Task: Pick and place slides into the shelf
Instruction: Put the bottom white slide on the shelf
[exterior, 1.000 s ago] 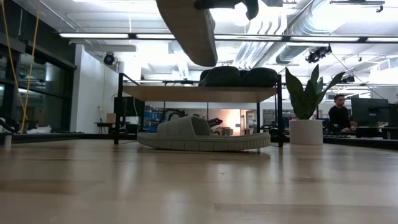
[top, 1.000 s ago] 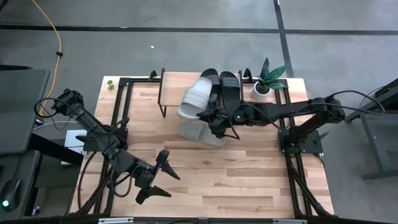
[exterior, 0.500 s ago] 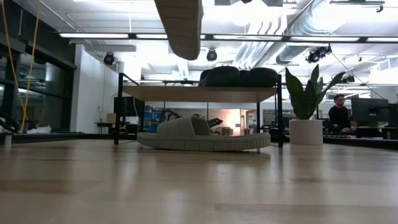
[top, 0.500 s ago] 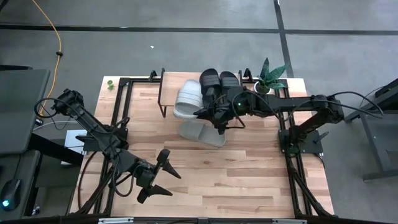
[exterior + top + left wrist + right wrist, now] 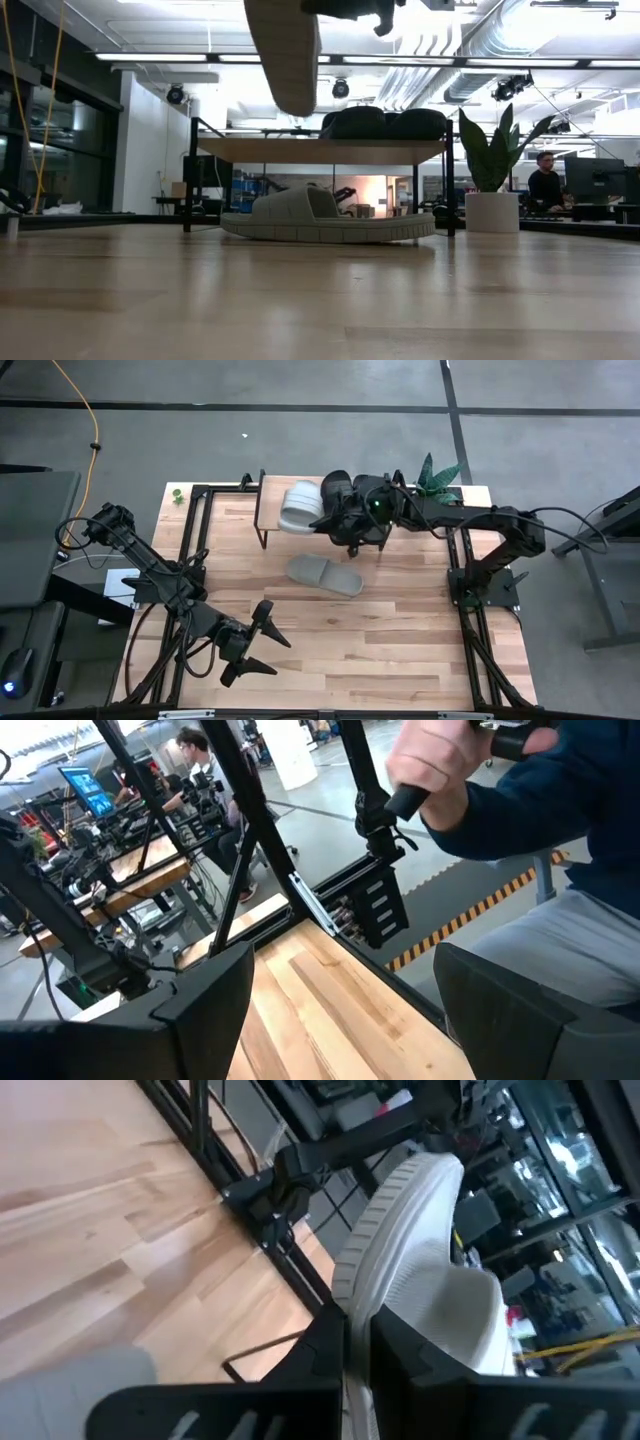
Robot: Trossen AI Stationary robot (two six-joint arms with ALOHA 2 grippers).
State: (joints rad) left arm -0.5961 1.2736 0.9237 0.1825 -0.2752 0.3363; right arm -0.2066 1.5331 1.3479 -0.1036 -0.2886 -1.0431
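Your right gripper (image 5: pixel 335 525) was clenched on one light grey slide (image 5: pixel 299 507), held above the shelf (image 5: pixel 270 500). Two black slides (image 5: pixel 352 490) sat on it; one grey slide (image 5: pixel 325 573) lay on the table (image 5: pixel 400 640). Your left gripper (image 5: pixel 262 650) hovered spread apart.

— Room on the shelf (image 5: pixel 270 500)?
— Its left end lies bare — two black slides (image 5: pixel 352 488) fill the right.
— The table (image 5: pixel 400 630)?
— Open, save one grey slide (image 5: pixel 324 574) near the shelf.
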